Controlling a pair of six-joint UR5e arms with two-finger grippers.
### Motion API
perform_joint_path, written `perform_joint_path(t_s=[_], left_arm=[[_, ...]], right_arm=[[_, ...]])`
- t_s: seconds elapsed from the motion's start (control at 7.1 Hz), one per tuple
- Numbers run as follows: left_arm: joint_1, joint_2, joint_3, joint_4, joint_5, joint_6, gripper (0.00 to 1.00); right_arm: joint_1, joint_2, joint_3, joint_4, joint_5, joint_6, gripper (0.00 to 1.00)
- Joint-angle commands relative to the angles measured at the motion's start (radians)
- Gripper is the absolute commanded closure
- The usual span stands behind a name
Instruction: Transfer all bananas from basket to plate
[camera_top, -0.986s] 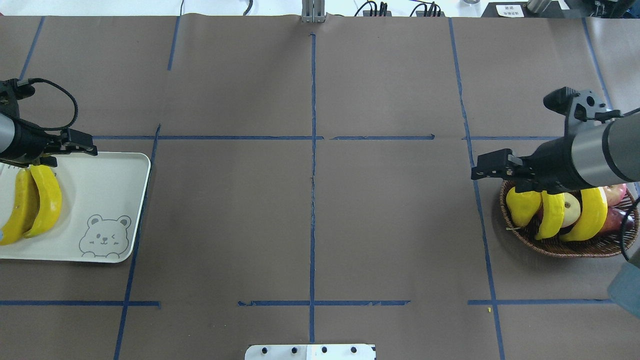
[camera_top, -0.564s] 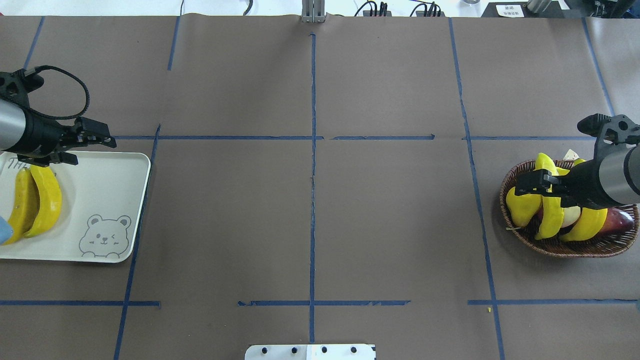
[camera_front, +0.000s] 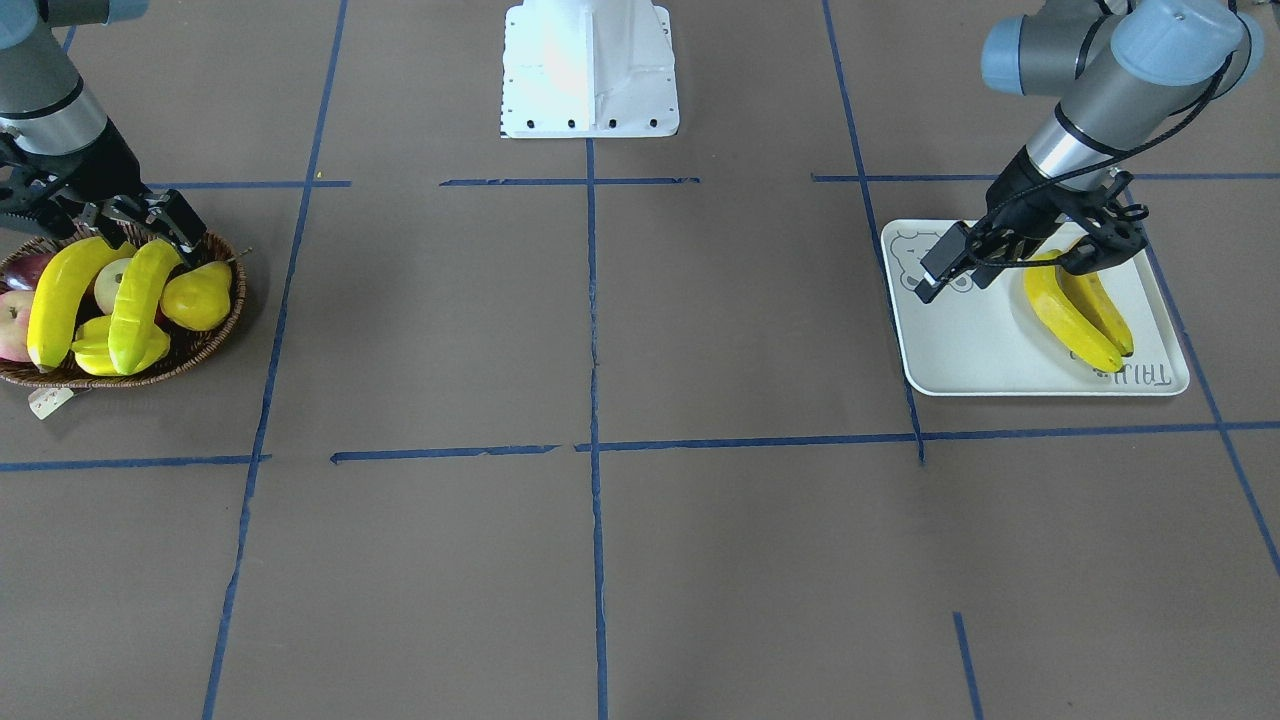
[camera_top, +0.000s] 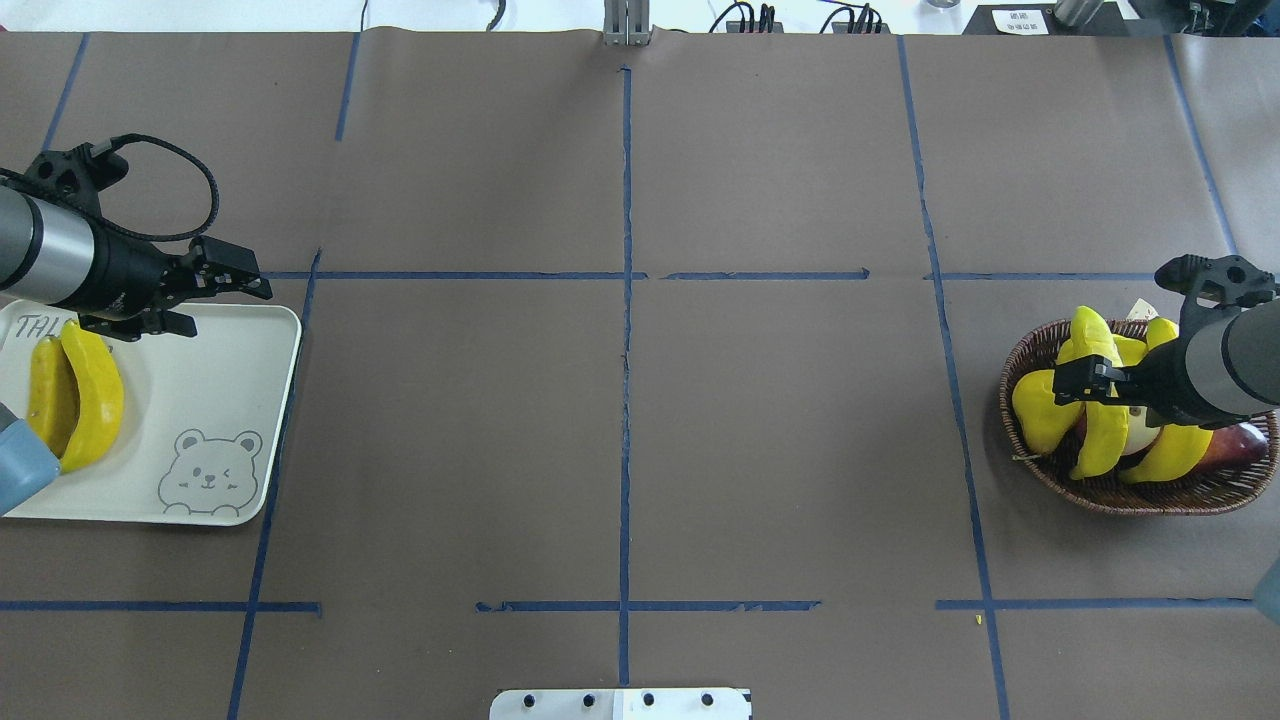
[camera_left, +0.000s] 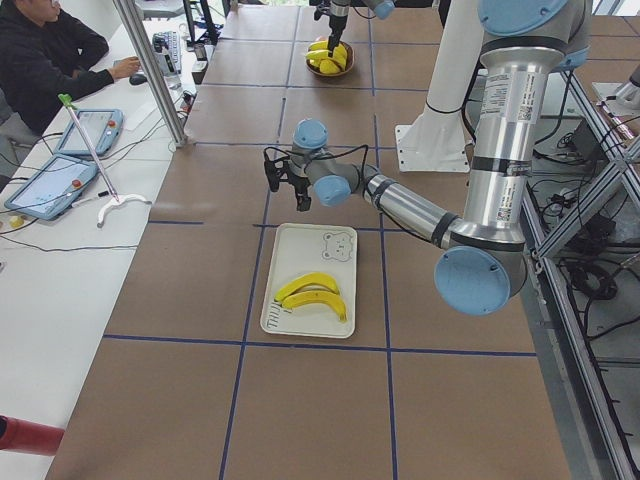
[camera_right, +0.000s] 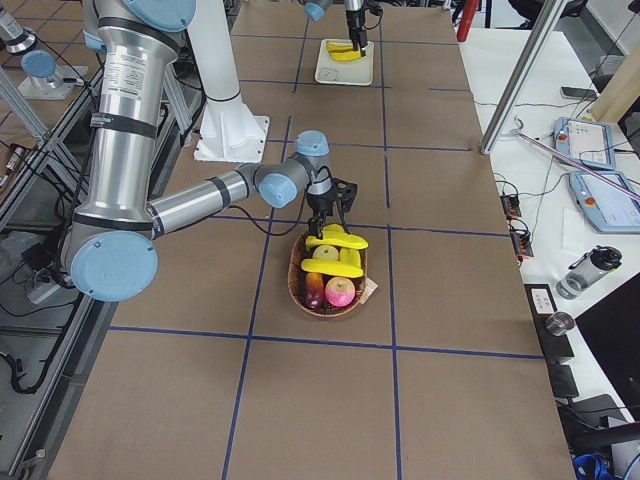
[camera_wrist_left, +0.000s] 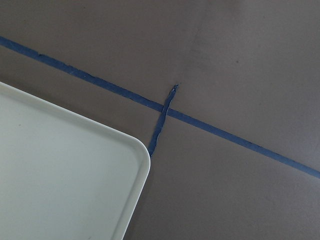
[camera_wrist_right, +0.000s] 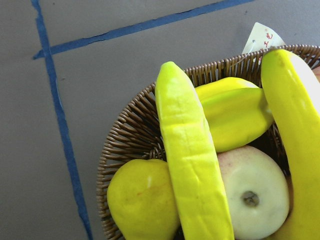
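Two yellow bananas lie side by side at the left end of the white bear-print plate. My left gripper stands open and holds nothing over the plate's far edge, to the right of those two. The brown wicker basket holds a greenish banana and a yellow banana, both lying across the other fruit. Above the greenish banana hangs my right gripper, open. The right arm hides the basket's right part in the overhead view.
Also in the basket are a yellow pear, a pale apple, a starfruit and a red apple. A paper tag hangs off the rim. A person sits at a side desk with tablets.
My right gripper has pulled back from left of the basket to over the fruit. My left gripper has moved right along the plate's far edge, away from the two bananas there.
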Motion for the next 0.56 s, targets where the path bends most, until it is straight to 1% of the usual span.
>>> perform_joint_path(t_s=[0.0, 0.28, 0.42], left_arm=[[0.001, -0.001, -0.002, 0.000, 0.000, -0.001, 0.00], [0.001, -0.001, -0.005, 0.000, 0.002, -0.001, 0.00], [0.001, 0.001, -0.005, 0.000, 0.002, -0.001, 0.00]], right_arm=[[0.000, 0.001, -0.016, -0.001, 0.006, -0.009, 0.02], [-0.002, 0.001, -0.034, -0.001, 0.006, -0.009, 0.05], [-0.002, 0.003, -0.036, -0.001, 0.007, -0.009, 0.11]])
